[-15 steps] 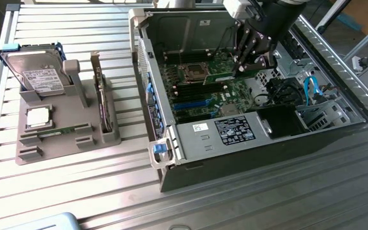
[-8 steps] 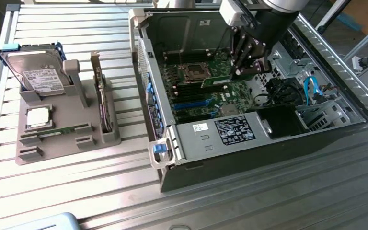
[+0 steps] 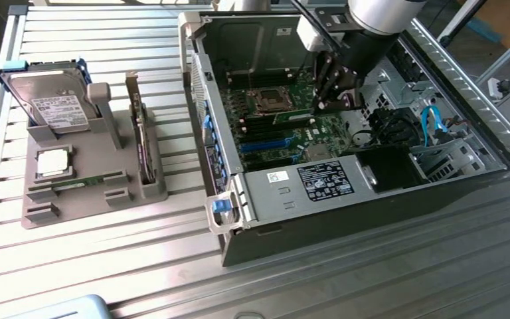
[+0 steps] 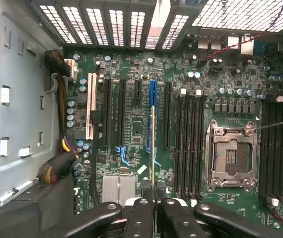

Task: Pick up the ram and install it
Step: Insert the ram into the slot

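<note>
The ram (image 4: 153, 163) is off the table (image 3: 370, 266) and inside the open computer case (image 3: 237, 199). It is pinched edge-on between the gripper's (image 4: 154, 204) 2 inner fingers (image 4: 140, 218), which stand narrow, closed on the thin board. By its look it is light and stiff, but it is probably fragile. The chips and the contact edge should not take any squeeze or scrape, and a board this thin would likely snap or slip if bent or twisted sideways. The sensible hold is the one shown, across the 2 flat faces near the long edge opposite the contacts, so that the contact edge stays free. The smooth faces give little friction, so any tilt in the grip would probably carry into the slot. The wrist view looks down along the ram onto the motherboard (image 4: 131, 114). The stick appears there as 1 thin line over a blue slot (image 4: 152, 94), with a bank of black memory slots (image 4: 191, 144) and the open processor socket (image 4: 230, 156) close beside it. How high the ram hangs above the board cannot be told from that view. The exterior view gives the wider setting: the arm reaches down into the case at the far side. Well apart on the exterior view's left, a grey holder (image 3: 95, 193) on the table carries a hard drive (image 3: 56, 106).
</note>
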Tool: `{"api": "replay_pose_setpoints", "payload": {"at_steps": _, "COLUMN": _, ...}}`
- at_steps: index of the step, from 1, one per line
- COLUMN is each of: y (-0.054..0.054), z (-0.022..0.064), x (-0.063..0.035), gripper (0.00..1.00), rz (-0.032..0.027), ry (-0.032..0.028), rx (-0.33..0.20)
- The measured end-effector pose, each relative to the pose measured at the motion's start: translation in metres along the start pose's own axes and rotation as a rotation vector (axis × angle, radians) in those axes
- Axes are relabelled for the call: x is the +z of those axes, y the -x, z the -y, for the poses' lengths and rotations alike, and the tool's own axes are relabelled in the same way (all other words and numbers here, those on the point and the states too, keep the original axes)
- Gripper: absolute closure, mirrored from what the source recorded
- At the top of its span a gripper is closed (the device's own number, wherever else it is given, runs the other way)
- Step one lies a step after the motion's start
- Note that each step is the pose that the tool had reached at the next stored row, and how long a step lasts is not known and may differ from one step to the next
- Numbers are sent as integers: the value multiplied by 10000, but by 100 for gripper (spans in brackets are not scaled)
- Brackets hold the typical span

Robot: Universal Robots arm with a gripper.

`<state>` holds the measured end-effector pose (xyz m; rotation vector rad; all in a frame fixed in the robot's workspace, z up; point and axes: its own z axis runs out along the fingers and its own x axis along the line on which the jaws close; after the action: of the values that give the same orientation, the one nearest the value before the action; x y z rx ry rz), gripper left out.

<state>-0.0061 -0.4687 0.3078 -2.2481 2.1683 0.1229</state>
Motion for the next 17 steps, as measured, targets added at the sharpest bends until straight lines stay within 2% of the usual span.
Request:
{"api": "replay_pose_setpoints", "payload": {"at_steps": 2, "y": 11, "z": 2, "x": 48, "gripper": 88, "rz": 155, "ry": -6, "rx": -9}}
{"api": "replay_pose_setpoints", "payload": {"at_steps": 3, "y": 14, "z": 2, "x": 69, "gripper": 88, "rz": 257, "ry": -8, "rx": -17}}
{"api": "replay_pose_setpoints", "payload": {"at_steps": 8, "y": 50, "z": 6, "x": 210, "gripper": 88, "rz": 587, "ry": -19, "rx": -47}}
{"api": "replay_pose_setpoints", "payload": {"at_steps": 10, "y": 61, "z": 4, "x": 240, "gripper": 88, "rz": 654, "ry": -22, "rx": -53}}
{"api": "replay_pose_setpoints", "payload": {"at_steps": 11, "y": 74, "z": 2, "x": 278, "gripper": 88, "rz": 713, "ry": -23, "rx": -60}}
{"api": "replay_pose_setpoints", "payload": {"at_steps": 13, "y": 90, "z": -5, "x": 322, "gripper": 88, "rz": 783, "ry": -25, "rx": -72}}
{"api": "replay_pose_setpoints", "payload": {"at_steps": 14, "y": 104, "z": -5, "x": 349, "gripper": 88, "rz": 843, "ry": -25, "rx": -85}}
{"api": "replay_pose_setpoints", "payload": {"at_steps": 17, "y": 129, "z": -3, "x": 396, "gripper": 88, "rz": 940, "ry": -25, "rx": -125}}
